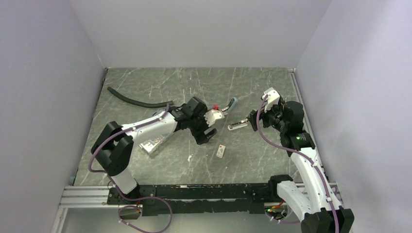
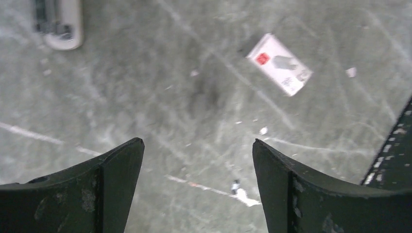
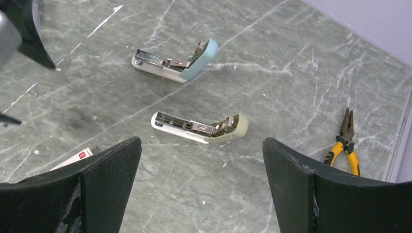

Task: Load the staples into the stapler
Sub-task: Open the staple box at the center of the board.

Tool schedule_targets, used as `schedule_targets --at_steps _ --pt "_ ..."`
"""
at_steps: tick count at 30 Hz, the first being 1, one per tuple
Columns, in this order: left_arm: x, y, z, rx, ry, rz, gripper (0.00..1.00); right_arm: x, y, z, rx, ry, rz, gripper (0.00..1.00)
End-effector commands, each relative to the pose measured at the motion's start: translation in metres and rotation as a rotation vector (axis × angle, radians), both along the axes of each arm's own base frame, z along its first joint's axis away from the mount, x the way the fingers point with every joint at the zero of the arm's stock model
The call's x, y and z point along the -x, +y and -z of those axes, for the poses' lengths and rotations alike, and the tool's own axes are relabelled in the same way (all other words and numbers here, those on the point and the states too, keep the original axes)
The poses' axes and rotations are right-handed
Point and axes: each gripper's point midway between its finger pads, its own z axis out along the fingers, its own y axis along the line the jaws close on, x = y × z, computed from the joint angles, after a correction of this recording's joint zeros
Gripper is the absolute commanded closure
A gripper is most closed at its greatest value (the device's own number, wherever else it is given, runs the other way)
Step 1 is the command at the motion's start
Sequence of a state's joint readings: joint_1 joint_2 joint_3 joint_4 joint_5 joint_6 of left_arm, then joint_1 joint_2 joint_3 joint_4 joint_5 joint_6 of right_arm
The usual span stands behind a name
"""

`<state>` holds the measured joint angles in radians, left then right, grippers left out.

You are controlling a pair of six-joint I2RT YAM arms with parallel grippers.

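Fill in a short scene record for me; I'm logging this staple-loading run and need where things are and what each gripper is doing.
staple box: lying flat, apart from both grippers
blue stapler: lid open, beyond the cream one
cream stapler: lid open, just ahead of right gripper
left gripper: open, empty, short of the box
right gripper: open, empty, facing cream stapler
pliers: lying right of cream stapler
clear case: partly under left arm
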<state>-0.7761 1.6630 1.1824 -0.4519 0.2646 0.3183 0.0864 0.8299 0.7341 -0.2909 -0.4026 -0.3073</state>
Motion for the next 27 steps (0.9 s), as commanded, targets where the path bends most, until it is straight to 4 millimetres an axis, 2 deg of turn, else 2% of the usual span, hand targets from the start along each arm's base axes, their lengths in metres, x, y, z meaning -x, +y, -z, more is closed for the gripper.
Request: schedule_targets --at_steps 1,5,8,13,15,22,27 --pt "0.025 -0.042 -0.001 0.074 0.121 -0.014 0.14 -0.003 0.001 -0.010 0.000 -0.039 -0.010 0.00" --pt "0.045 -0.062 0.014 0.039 0.211 -0.086 0.07 -0.005 -0.001 -0.004 0.007 -0.020 0.002 0.00" --pt "0.054 -0.072 0.022 -0.003 0.258 -0.176 0.06 -0.007 -0.005 -0.004 0.019 -0.028 0.021 0.00" --pt "0.052 -0.077 0.028 -0.054 0.284 -0.278 0.06 -0.007 -0.013 -0.010 0.025 -0.065 0.064 0.00" --pt "0.051 -0.079 0.039 -0.082 0.286 -0.285 0.07 -0.007 -0.014 -0.011 0.026 -0.068 0.069 0.00" --pt "0.057 -0.082 0.072 -0.159 0.300 -0.294 0.13 -0.008 -0.016 -0.013 0.026 -0.075 0.078 0.00" --pt "0.058 -0.083 0.082 -0.197 0.275 -0.269 0.24 -0.007 -0.016 -0.011 0.027 -0.072 0.073 0.00"
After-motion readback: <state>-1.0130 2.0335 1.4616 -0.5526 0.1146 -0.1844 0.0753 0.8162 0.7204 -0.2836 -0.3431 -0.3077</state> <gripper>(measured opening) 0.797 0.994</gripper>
